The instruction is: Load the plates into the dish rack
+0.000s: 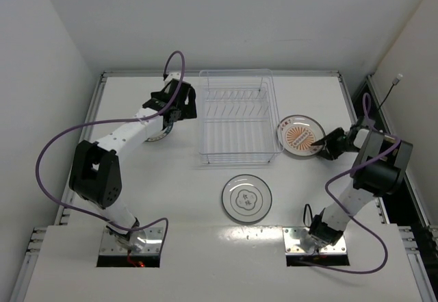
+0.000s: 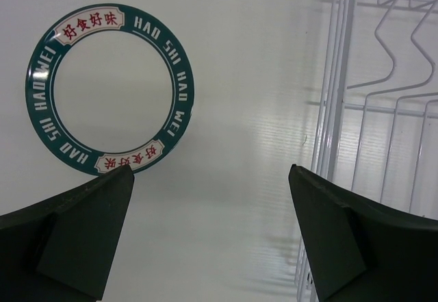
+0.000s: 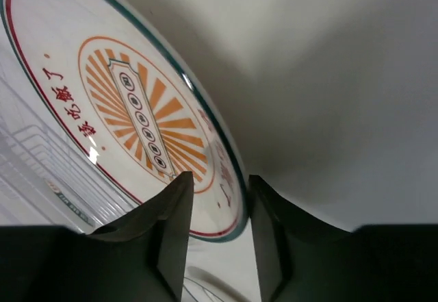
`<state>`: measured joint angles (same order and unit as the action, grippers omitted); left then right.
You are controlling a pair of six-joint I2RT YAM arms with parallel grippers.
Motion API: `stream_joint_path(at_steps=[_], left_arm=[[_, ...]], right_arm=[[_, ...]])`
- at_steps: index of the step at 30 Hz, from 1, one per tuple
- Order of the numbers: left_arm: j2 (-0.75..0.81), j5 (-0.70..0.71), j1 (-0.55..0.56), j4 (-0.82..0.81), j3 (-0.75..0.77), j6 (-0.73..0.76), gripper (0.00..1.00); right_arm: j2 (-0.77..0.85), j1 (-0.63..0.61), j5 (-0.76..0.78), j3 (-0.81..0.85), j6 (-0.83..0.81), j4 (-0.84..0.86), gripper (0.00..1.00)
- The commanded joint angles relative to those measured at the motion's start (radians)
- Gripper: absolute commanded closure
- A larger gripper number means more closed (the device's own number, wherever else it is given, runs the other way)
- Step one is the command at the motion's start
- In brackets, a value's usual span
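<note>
Where walls (image 1: 226, 14) enclose it, the white table (image 1: 171, 199) bears perhaps three plates (image 1: 246, 198).

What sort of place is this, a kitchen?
Probably a robot test booth, not a kitchen: bare white walls box in a table, two robot arms are bolted to its near edge.

A white counter (image 1: 171, 199) is lying flat, with white walls (image 1: 226, 14) closing it in on three sides. A metal rail (image 1: 219, 73) is running along its far edge. A thin black cable (image 1: 389, 93) is hanging by the right wall, ending in a white plug (image 1: 397, 79).
</note>
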<state>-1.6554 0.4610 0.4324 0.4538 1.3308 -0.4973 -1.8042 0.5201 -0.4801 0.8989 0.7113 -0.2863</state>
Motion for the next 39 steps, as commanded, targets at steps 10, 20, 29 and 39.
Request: stream_joint_path(at_steps=[10, 20, 29, 39], left_arm=[[-0.009, 0.008, 0.005, -0.003, 0.036, 0.009, 0.04], [-0.018, 0.018, 0.005, 0.006, 0.045, 0.009, 0.04], [-0.018, 0.027, 0.005, 0.006, 0.045, 0.009, 0.04], [-0.018, 0.036, 0.005, 0.006, 0.045, 0.009, 0.04]], right_arm=[[0.266, -0.054, 0.149, 0.057, 0.010, 0.043, 1.00], [0.485, -0.412, 0.589, 0.394, -0.068, -0.113, 1.00], [0.250, -0.695, 0.984, 0.639, -0.187, -0.227, 1.00], [0.044, -0.865, 1.288, 0.811, -0.246, -0.294, 1.00]])
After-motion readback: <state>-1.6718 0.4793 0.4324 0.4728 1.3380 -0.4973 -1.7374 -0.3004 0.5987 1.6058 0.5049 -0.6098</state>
